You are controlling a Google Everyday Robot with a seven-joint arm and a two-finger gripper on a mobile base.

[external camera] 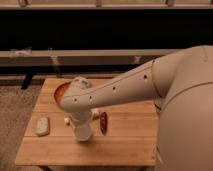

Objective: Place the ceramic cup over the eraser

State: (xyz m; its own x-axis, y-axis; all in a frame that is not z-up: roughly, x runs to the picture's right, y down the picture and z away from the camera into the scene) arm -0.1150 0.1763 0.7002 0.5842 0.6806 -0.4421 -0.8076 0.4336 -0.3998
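the gripper (pixel 83 134) points down at the wooden table (pixel 125 145), left of the dark red object (pixel 103 122); ceramic cup and eraser are hidden, perhaps beneath the wrist.
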